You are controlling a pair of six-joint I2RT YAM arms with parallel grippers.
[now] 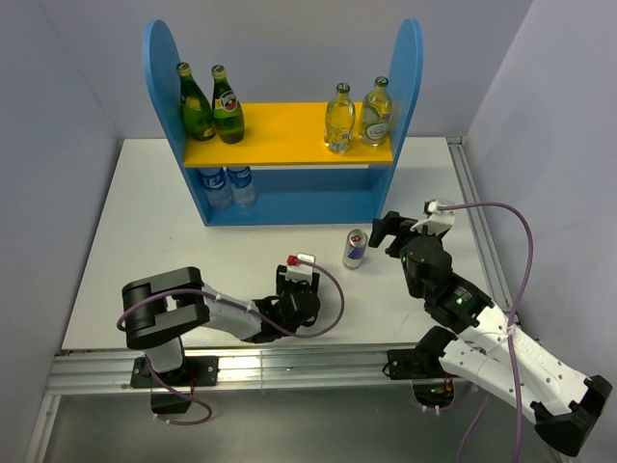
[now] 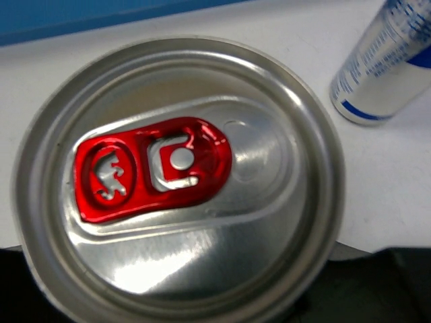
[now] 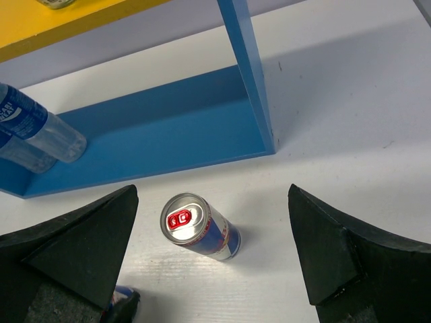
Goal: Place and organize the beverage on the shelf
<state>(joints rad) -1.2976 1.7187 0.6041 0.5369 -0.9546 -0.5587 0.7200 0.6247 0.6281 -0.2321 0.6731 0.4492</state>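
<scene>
My left gripper (image 1: 298,282) hangs low over the table (image 1: 193,241). Its wrist view is filled by the top of a red-tabbed can (image 2: 182,182) standing upright directly beneath it. The fingers are clamped on that can. The blue-silver can (image 2: 384,64) stands ahead and to the right of this gripper, apart from the first can.

My right gripper (image 3: 212,198) is spread wide and holds nothing. The blue-silver can stands just ahead of it, between the lines of its two fingers and touching neither. Beyond it is the shelf (image 1: 289,130), with dark green bottles (image 1: 198,104) and clear bottles (image 1: 339,121) on its yellow board and water bottles (image 1: 227,185) on the base.
</scene>
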